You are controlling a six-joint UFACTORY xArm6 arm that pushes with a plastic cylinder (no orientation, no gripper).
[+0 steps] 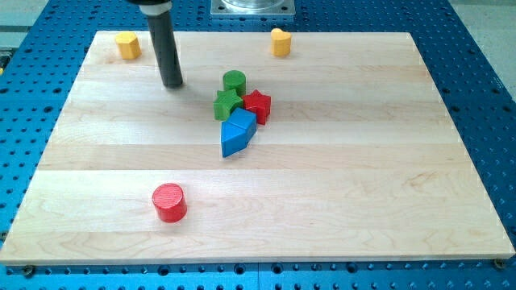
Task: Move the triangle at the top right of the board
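My tip (172, 83) rests on the board at the upper left, left of a central cluster of blocks. The cluster holds a green cylinder (234, 80), a green star (228, 104), a red star (257, 105), a blue cube (243, 121) and a blue triangle (233, 142), all touching or nearly touching. The blue triangle is the lowest of them. A yellow block (280, 42) stands near the view's top, right of centre. My tip is about 70 pixels left of the green cylinder and touches no block.
A yellow hexagonal block (127, 45) stands at the top left corner, just left of the rod. A red cylinder (169, 202) stands at the lower left. The wooden board (387, 185) lies on a blue perforated table (492, 97).
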